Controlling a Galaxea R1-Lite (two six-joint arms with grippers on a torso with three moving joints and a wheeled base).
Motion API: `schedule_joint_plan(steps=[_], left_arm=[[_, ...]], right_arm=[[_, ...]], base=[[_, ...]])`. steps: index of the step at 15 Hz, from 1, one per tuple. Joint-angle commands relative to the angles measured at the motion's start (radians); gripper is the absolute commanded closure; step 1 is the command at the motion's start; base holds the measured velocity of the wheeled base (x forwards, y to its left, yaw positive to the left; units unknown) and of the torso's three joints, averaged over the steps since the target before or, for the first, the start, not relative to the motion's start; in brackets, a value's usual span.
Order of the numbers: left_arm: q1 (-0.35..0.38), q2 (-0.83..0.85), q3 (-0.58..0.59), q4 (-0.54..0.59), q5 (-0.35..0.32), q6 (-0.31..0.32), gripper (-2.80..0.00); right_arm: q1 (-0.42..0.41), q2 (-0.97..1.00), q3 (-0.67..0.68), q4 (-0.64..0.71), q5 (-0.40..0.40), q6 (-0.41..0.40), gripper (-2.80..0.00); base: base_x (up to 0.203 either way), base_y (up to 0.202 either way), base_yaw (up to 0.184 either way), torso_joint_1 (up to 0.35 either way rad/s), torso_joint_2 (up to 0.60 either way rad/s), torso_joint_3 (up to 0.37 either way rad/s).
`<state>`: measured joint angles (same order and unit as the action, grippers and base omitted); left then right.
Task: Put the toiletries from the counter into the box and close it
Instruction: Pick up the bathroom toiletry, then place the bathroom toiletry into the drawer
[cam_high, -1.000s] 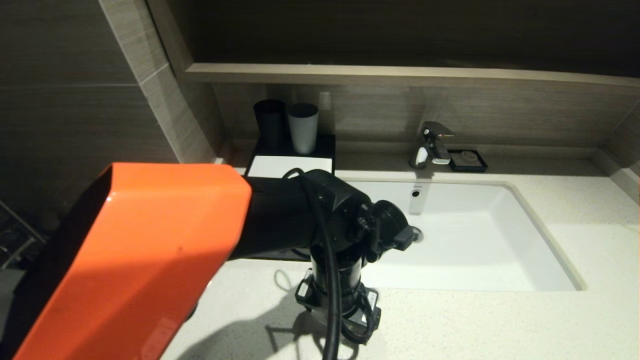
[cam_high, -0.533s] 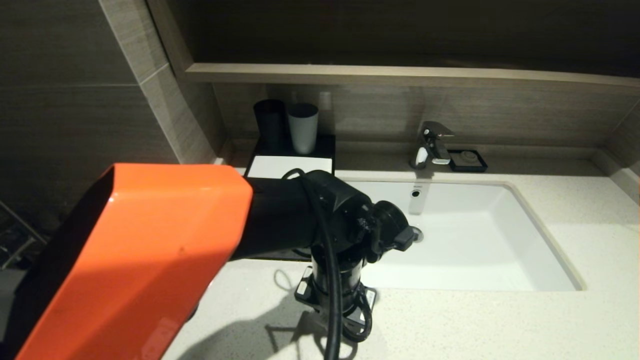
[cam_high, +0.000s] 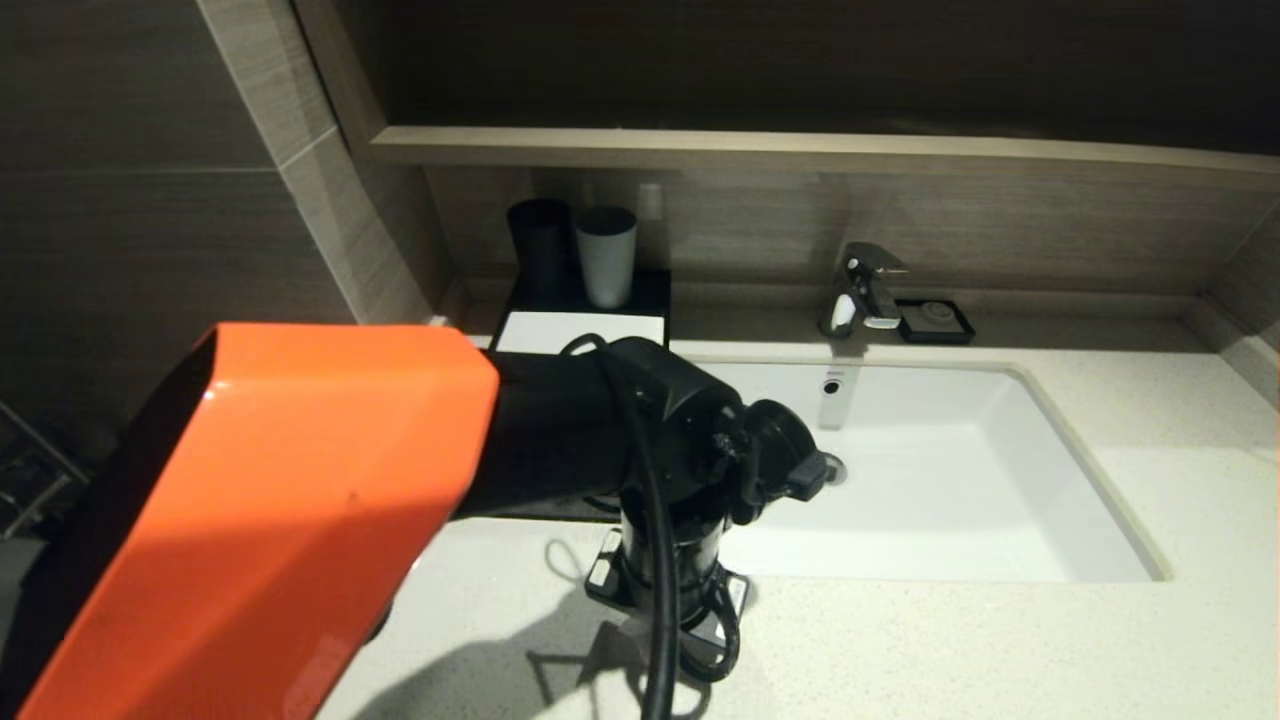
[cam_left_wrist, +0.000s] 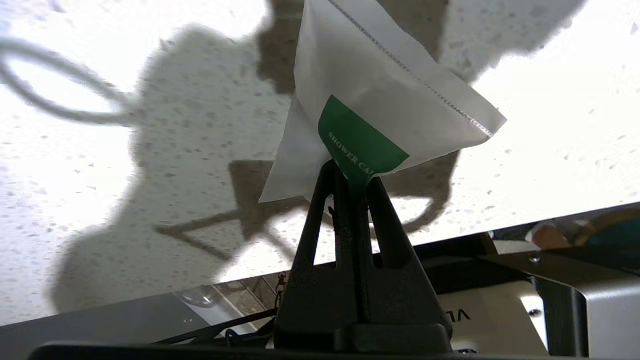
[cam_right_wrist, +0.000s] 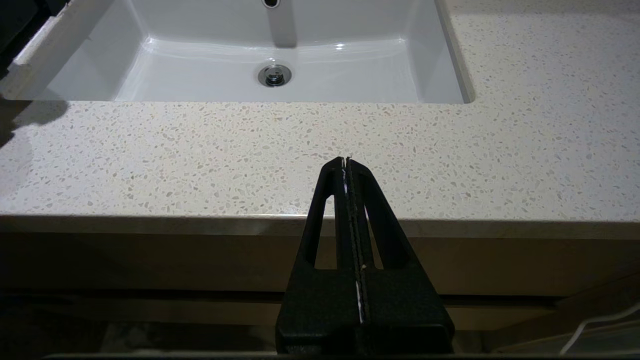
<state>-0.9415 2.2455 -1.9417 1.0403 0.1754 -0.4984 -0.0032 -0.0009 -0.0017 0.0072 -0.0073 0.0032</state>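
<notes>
Green-labelled white sachet (cam_left_wrist: 380, 95); cream speckled counter (cam_right_wrist: 450, 150).

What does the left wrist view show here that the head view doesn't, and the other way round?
Only the left wrist view shows the left gripper shut on a squarish green-labelled sachet, held above the surface with its shadow below.

Only the head view shows the box at the back with a black cup and a grey cup on it, the sink, the tap and the soap dish.

Both show the speckled counter.
</notes>
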Motion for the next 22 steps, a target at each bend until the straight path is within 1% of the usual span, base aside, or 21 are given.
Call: schedule_joint_plan(steps=[1,3,6,7,9,11,14,18,20,22], left_arm=[[-0.002,-0.036,-0.001,0.003,0.023,-0.008,0.0],[-0.005,-0.081,-0.002,-0.008,0.032,-0.016,0.0],[-0.001,-0.121,-0.001,-0.085,0.147,-0.011,0.0],[0.001,-0.127,-0.002,-0.099,0.166,-0.007,0.0],[0.019,-0.129,-0.002,-0.118,0.171,-0.006,0.0],[0.054,-0.121,-0.002,-0.16,0.171,-0.006,0.0],[0.114,-0.098,-0.004,-0.264,0.166,-0.006,0.0],[0.139,-0.102,-0.005,-0.386,0.165,0.008,0.0],[0.147,-0.104,-0.005,-0.398,0.167,0.023,0.0],[0.153,-0.104,-0.005,-0.386,0.173,0.027,0.0]], right_arm=[[0.0,0.001,-0.001,0.0,0.0,0.0,0.0],[0.0,0.001,0.0,0.0,0.0,0.0,0.0],[0.0,0.001,0.0,0.0,0.0,0.0,0.0],[0.0,0.001,0.0,0.0,0.0,0.0,0.0],[0.0,0.001,0.0,0.0,0.0,0.0,0.0],[0.0,0.001,-0.001,0.0,0.0,0.0,0.0],[0.0,0.001,0.0,0.0,0.0,0.0,0.0],[0.0,0.001,0.0,0.0,0.0,0.0,0.0],[0.0,0.001,0.0,0.0,0.0,0.0,0.0],[0.0,0.001,0.0,0.0,0.0,0.0,0.0]], base=[[0.0,0.0,0.0,0.0,0.0,0.0],[0.0,0.0,0.0,0.0,0.0,0.0],[0.0,0.0,0.0,0.0,0.0,0.0],[0.0,0.0,0.0,0.0,0.0,0.0],[0.0,0.0,0.0,0.0,0.0,0.0],[0.0,0.0,0.0,0.0,0.0,0.0],[0.0,0.0,0.0,0.0,0.0,0.0],[0.0,0.0,0.0,0.0,0.0,0.0],[0.0,0.0,0.0,0.0,0.0,0.0],[0.0,0.0,0.0,0.0,0.0,0.0]])
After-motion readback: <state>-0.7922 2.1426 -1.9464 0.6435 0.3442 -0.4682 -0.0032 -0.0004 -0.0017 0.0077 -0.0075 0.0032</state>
